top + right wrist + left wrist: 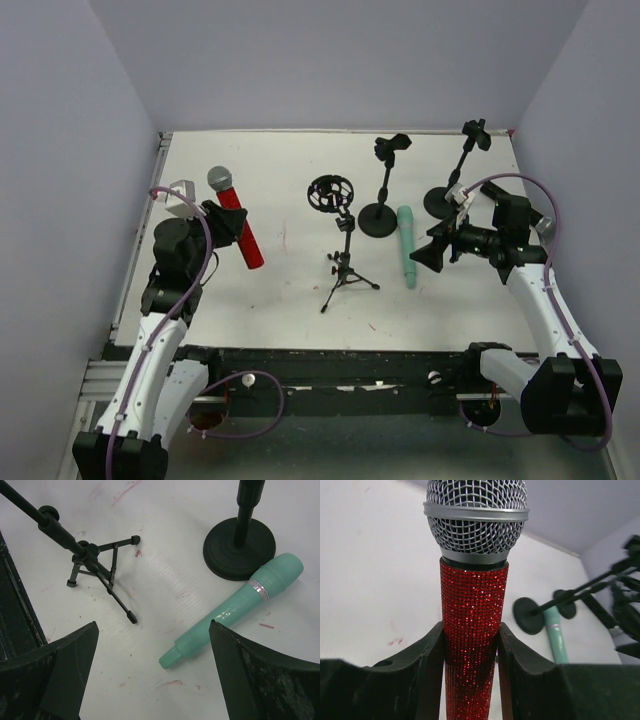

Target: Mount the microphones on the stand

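The left gripper [232, 226] is clamped tight on the red microphone [472, 605], with a black finger [427, 655] on each side of its sparkly body. This microphone is at about 9 o'clock over the white table [250, 310]. In the top view its grey mesh head points to 11 o'clock. I cannot tell if its bottom end touches the table. In the middle of the table stands a small tripod stand [345, 265] with a ring holder [328, 193] on top. A little toward 1 o'clock from it is a round-base stand [379, 218] with a clip [392, 148] on top. The mint-green microphone [235, 605] lies flat on the table, its fat end just beside that round base. A second round-base stand [440, 200] is at 2 o'clock, near the back. The right gripper [428, 252] hangs at 3 o'clock with its fingers wide apart and nothing in them. In the right wrist view the green microphone lies on the table between them.
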